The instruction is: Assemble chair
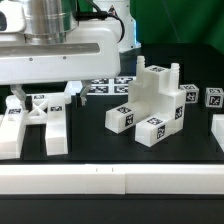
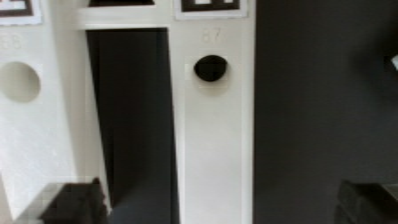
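Note:
The chair is in loose white tagged parts. The X-braced frame (image 1: 35, 125) lies at the exterior view's left. A blocky notched piece (image 1: 155, 100) with a small cube against it stands in the middle. A lone small cube (image 1: 213, 97) sits at the right. My gripper (image 1: 45, 95) hangs just above the frame's far end. In the wrist view one white bar of the frame (image 2: 217, 130), with a dark round hole (image 2: 210, 68), runs between my dark fingertips (image 2: 71, 205). Dark gaps show on both sides of the bar. My gripper (image 2: 217, 208) is open and holds nothing.
The marker board (image 1: 108, 86) lies flat behind the parts, near my gripper. A white slab (image 1: 218, 130) shows at the exterior view's right edge. A long white rail (image 1: 110, 180) runs along the front of the black table.

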